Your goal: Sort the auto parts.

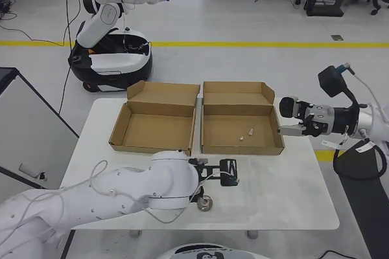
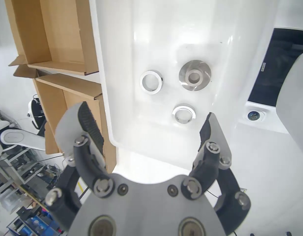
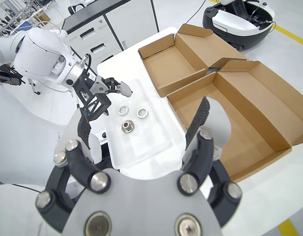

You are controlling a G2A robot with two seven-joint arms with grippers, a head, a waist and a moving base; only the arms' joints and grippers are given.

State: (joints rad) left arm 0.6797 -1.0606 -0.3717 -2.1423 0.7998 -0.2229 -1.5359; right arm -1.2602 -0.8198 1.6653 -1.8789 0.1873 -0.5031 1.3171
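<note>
Picking step, I judge: the left hand [image 2: 146, 111], jaws spread and empty, hangs above the white tray [image 2: 166, 37] on the desk [image 1: 279, 194]; the tray holds two metal rings [image 2: 142, 82] and a flanged bushing [image 2: 183, 74]; the right hand [image 1: 286, 118] hangs open beside a cardboard box [image 1: 272, 139]; next, descend squarely over one ring.
</note>
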